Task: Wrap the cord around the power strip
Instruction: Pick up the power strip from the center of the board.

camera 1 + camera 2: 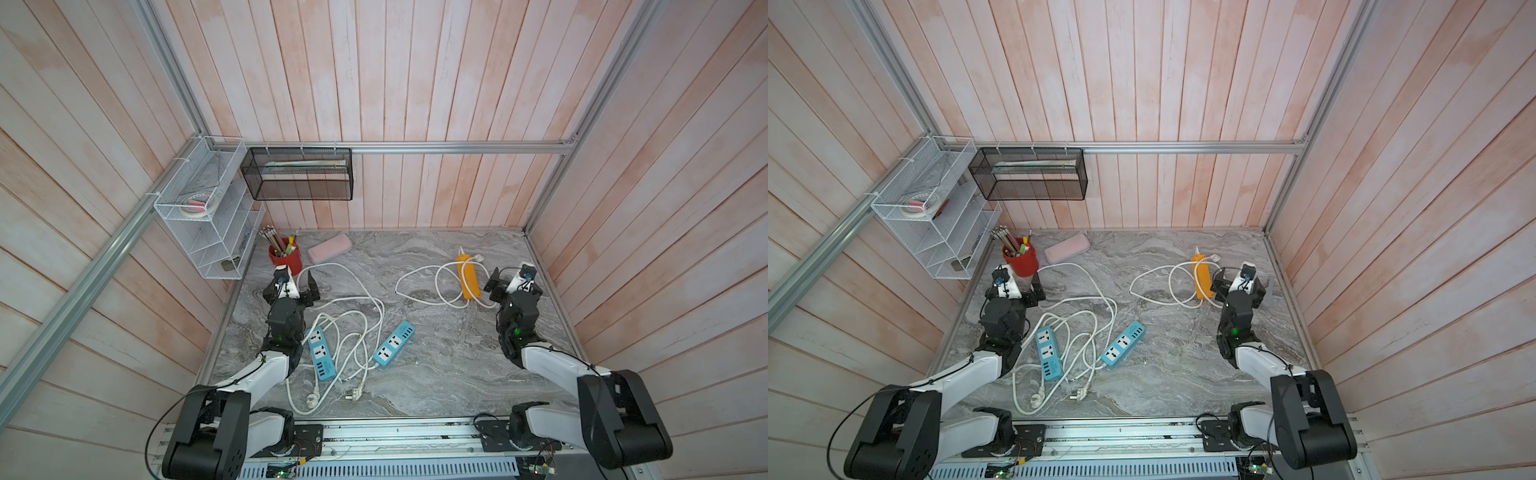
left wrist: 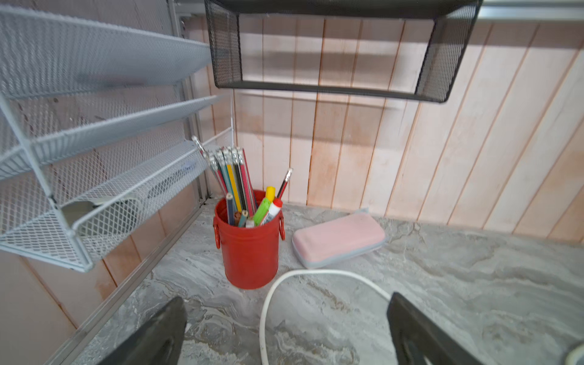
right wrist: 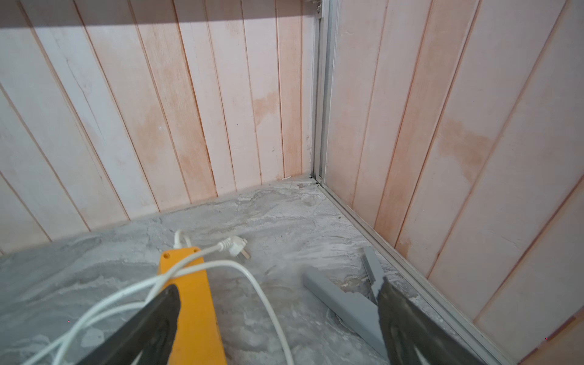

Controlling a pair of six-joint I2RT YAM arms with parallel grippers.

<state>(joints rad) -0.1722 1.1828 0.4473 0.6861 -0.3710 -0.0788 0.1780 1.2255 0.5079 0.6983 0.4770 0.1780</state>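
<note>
Arms at far corners of the worktop [image 1: 436,374]; nothing wrapped yet.
Walls hem three sides; mid-worktop is open. The orange power strip [image 1: 467,282] lies near the right wall, its white cord [image 3: 221,262] looping loose across and beside it. Two blue strips [image 1: 321,353] sit in tangled cords by the left arm. Right fingers [image 3: 148,322] are spread wide, one above the orange strip, likely their target. Left fingers [image 2: 151,335] are spread and empty over a cord loop near the red cup [image 2: 249,249].
</note>
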